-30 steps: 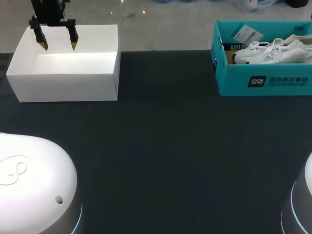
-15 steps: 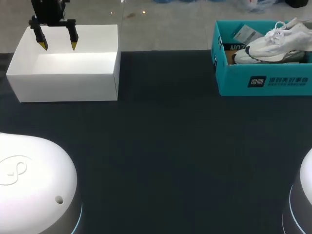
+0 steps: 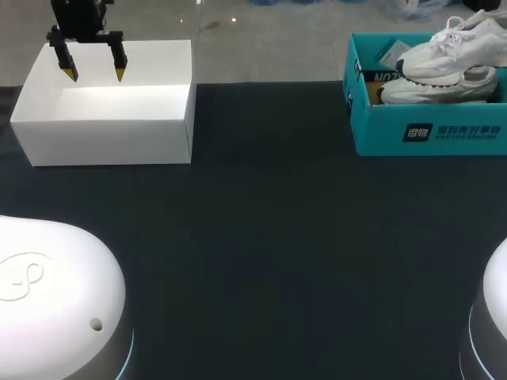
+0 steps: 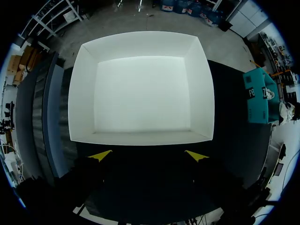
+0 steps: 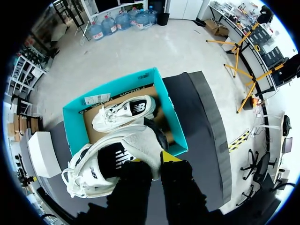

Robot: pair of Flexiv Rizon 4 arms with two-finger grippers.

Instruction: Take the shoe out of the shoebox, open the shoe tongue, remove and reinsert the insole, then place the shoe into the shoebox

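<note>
Hanging over one shoebox (image 3: pixel 428 134), right claw (image 5: pixel 153 159) clamps one shoe (image 5: pixel 112 164), second shoe (image 5: pixel 123 112) inside; left claw (image 4: pixel 147 156) apart.

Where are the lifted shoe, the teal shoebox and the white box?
lifted shoe (image 3: pixel 453 52), head view, on its side panel.
teal shoebox (image 3: pixel 380 131), head view, on its front wall.
white box (image 3: pixel 103 142), head view, on its front wall.

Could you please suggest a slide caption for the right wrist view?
Right gripper grips a white shoe by its heel above the teal shoebox, where a second shoe lies.
</note>
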